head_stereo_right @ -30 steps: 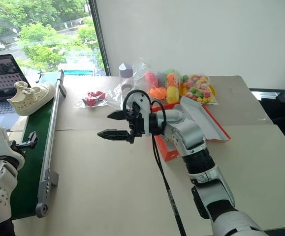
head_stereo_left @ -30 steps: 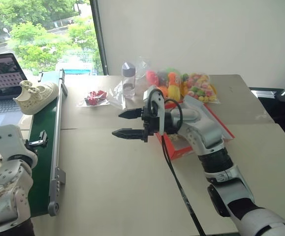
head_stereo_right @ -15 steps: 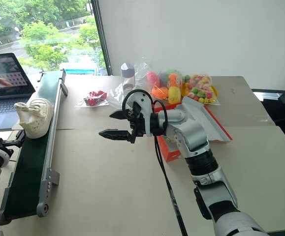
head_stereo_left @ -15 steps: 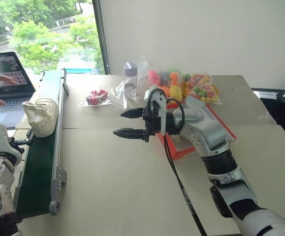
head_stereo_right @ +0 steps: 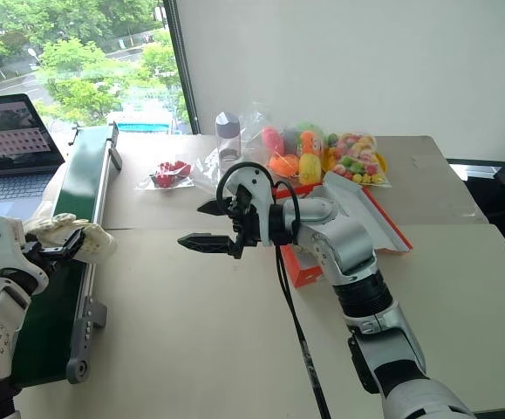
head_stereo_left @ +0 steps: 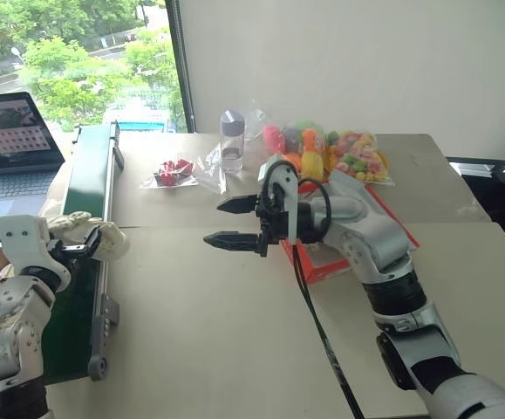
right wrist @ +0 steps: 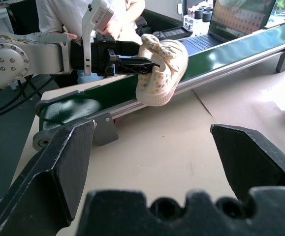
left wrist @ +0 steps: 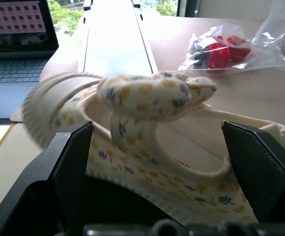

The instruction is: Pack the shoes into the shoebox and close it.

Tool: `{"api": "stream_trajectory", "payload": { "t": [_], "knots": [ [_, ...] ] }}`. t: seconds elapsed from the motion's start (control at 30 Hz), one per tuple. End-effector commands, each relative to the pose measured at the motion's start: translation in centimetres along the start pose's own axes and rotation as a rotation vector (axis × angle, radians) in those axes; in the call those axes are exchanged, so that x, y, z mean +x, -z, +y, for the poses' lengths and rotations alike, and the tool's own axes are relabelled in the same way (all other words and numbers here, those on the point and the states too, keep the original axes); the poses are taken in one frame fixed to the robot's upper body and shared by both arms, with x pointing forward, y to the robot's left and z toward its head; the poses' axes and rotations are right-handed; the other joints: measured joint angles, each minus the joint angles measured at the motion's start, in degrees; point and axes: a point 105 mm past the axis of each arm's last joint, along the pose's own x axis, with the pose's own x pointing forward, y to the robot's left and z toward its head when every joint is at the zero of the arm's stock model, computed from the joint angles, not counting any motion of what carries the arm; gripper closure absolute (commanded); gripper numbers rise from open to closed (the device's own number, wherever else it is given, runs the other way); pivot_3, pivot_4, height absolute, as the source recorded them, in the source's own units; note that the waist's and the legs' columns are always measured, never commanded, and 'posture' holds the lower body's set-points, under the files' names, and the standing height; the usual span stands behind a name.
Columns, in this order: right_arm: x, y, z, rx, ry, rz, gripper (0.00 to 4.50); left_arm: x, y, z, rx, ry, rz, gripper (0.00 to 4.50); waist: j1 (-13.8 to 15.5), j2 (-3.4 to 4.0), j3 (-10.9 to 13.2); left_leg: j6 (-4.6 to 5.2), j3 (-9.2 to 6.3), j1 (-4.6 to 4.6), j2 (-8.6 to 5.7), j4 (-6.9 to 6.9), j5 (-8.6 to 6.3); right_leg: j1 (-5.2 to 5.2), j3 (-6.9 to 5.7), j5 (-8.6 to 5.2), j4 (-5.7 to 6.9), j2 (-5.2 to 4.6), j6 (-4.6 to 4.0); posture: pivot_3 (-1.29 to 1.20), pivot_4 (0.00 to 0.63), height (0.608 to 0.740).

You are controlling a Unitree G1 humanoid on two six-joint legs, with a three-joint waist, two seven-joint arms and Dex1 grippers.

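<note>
- One shoe (head_stereo_left: 93,236) in sight: cream fabric look, small yellow and blue flower print, a soft bow on top, ribbed sole edge; tipped on its side above the conveyor (head_stereo_left: 88,166).
- Left gripper (left wrist: 159,132) spread wide with the shoe between its two black fingers; whether the pads press it, impossible to tell.
- Right gripper (head_stereo_left: 214,223) released, fingers apart, hovering level over bare table (head_stereo_left: 200,332) and pointing toward the conveyor, with nothing between the fingers.
- One shoebox (head_stereo_right: 297,266): red cardboard, white inside, lid up; largely hidden behind the right forearm, well apart from the shoe.
- One long green belt in a grey metal frame, running along the table's left edge.
- One open laptop (head_stereo_left: 8,140) beyond the belt.
- One clear bottle (head_stereo_left: 230,140) with a pale cap, upright at the far edge.
- Three clear plastic bags: one flat with red pieces (head_stereo_left: 172,171), two bulging with colourful toys (head_stereo_left: 326,150).
- One black cable (head_stereo_left: 317,332) trailing across the tan tabletop.
</note>
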Motion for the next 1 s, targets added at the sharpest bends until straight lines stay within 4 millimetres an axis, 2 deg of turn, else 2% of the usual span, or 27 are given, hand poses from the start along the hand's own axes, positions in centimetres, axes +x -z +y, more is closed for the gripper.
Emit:
{"api": "stream_trajectory", "payload": {
  "t": [0.03, 0.1, 0.2, 0.27, 0.33, 0.53, 0.67, 0.8, 0.93, 1.0],
  "knots": [
    [-0.4, -1.6, 0.4, -0.044, -0.009, -0.041, 0.00, 0.1, -0.2, -1.2, -0.030, 0.043, 0.002, 0.04, -0.01, 0.00, 0.00, 0.01, 0.00, 0.00, 0.01, 0.00, 0.00, 0.00, -0.01, -0.01, 0.00, 0.02, 0.02, 0.00, 0.150, 0.740],
    [-0.5, -1.6, 0.3, -0.050, -0.004, -0.037, 0.00, 0.1, 0.4, -0.8, -0.064, 0.009, 0.030, 0.04, -0.01, 0.00, 0.00, 0.02, 0.00, 0.01, 0.01, 0.00, 0.01, 0.00, 0.00, -0.04, 0.02, 0.04, 0.08, 0.00, 0.150, 0.740],
    [-0.6, -1.6, 0.2, -0.052, 0.004, -0.036, 0.00, -0.2, 2.6, 0.7, -0.118, -0.087, 0.135, 0.04, -0.06, 0.00, 0.00, 0.06, 0.00, 0.06, -0.01, 0.00, 0.04, 0.04, 0.01, -0.12, 0.03, 0.09, 0.22, 0.00, 0.150, 0.740],
    [-0.8, -1.6, -0.1, -0.062, 0.018, -0.031, 0.00, -0.7, 4.3, 1.2, -0.176, -0.117, 0.193, 0.56, -0.15, 0.00, -0.01, 0.07, 0.02, 0.12, 0.00, 0.00, 0.04, 0.09, 0.05, -0.12, 0.04, 0.16, 0.24, 0.00, 0.150, 0.740],
    [-0.9, -1.6, -0.2, -0.067, 0.027, -0.028, 0.00, -1.0, 4.9, 1.0, -0.186, -0.108, 0.214, 1.13, -0.17, 0.02, -0.02, 0.07, 0.03, 0.15, 0.00, 0.00, 0.04, 0.10, 0.07, -0.12, 0.05, 0.15, 0.25, 0.00, 0.150, 0.740],
    [-0.8, -1.8, -0.6, -0.078, 0.041, -0.030, 0.00, -0.8, 4.2, 0.0, -0.179, -0.076, 0.182, 3.30, 0.01, 0.27, -0.16, 0.00, 0.02, 0.23, 0.01, 0.00, 0.01, 0.14, 0.05, -0.25, 0.09, 0.13, 0.04, 0.00, 0.150, 0.740],
    [-0.8, -2.0, -0.8, -0.083, 0.050, -0.035, 0.00, -0.5, 3.6, -0.6, -0.169, -0.054, 0.157, 4.39, 0.06, 0.28, -0.16, -0.02, 0.03, 0.23, 0.00, 0.00, 0.02, 0.14, 0.02, -0.23, 0.09, 0.13, 0.00, 0.00, 0.150, 0.740],
    [-0.8, -2.2, -0.9, -0.076, 0.061, -0.042, 0.00, 0.3, 1.4, -1.6, -0.155, -0.016, 0.073, 4.48, 0.46, 0.27, -0.16, -0.02, 0.04, 0.16, -0.02, 0.01, 0.03, 0.14, -0.05, -0.23, 0.07, 0.12, 0.00, 0.00, 0.150, 0.740],
    [-1.1, -3.3, -1.2, -0.019, 0.073, -0.113, 0.00, 1.1, -3.0, -4.8, -0.115, 0.117, -0.058, 4.48, 1.36, 0.20, -0.11, -0.01, 0.03, 0.02, -0.02, 0.03, 0.07, 0.11, -0.25, -0.22, 0.02, 0.03, 0.00, 0.00, 0.150, 0.740],
    [-1.3, -4.3, -1.6, 0.029, 0.085, -0.167, 0.00, 1.6, -5.9, -6.8, -0.104, 0.194, -0.138, 4.48, 1.38, 0.12, -0.08, 0.01, 0.01, -0.18, 0.00, 0.08, 0.14, 0.06, -0.43, -0.20, -0.03, -0.03, 0.01, 0.00, 0.150, 0.740]
  ]
}}
